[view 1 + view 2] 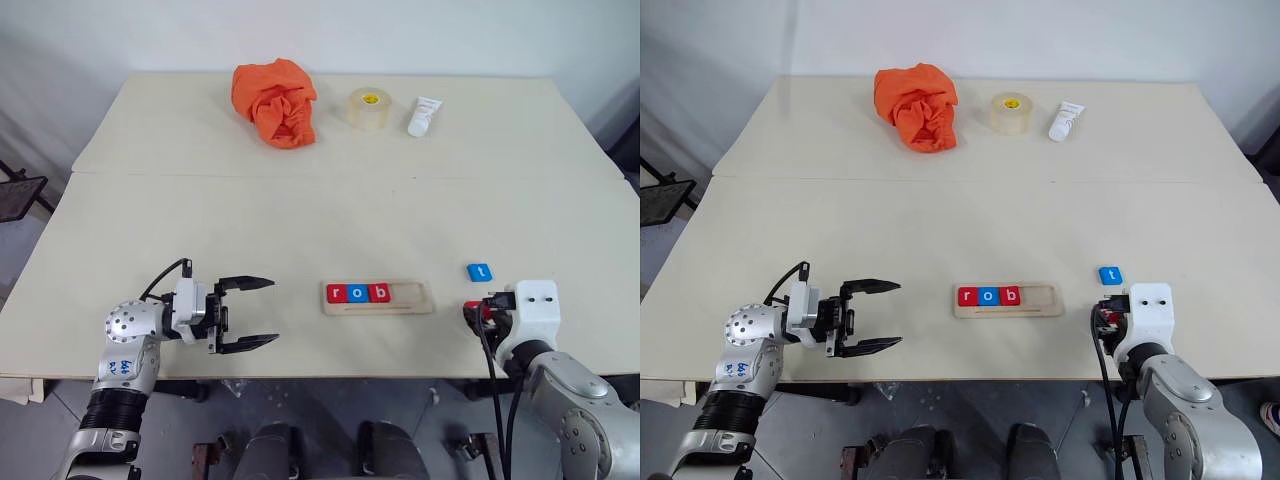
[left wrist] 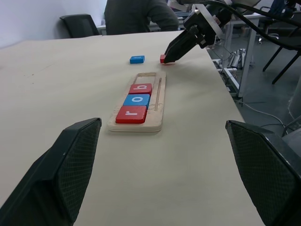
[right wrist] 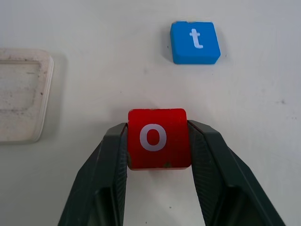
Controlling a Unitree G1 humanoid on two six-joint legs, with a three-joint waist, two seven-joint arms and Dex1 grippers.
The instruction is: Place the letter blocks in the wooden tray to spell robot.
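The wooden tray [image 1: 414, 298] lies near the table's front edge. Three letter blocks fill its left end: red r [image 1: 337, 293], blue o [image 1: 358, 293] and red b [image 1: 379, 293]; its right part is bare. A blue t block [image 1: 479, 271] rests on the table to the tray's right. Just in front of the t, my right gripper [image 3: 157, 137] is shut on a red o block [image 3: 158, 139], down at the table surface, one finger against each side. Left of the tray, my left gripper [image 1: 272, 312] hangs open and holds nothing, pointing toward the tray.
At the back of the table lie a crumpled orange cloth [image 1: 275, 103], a roll of clear tape [image 1: 368, 108] and a white tube [image 1: 424, 116]. A person [image 2: 136, 16] sits beyond the table's right side, near a black chair [image 2: 80, 23].
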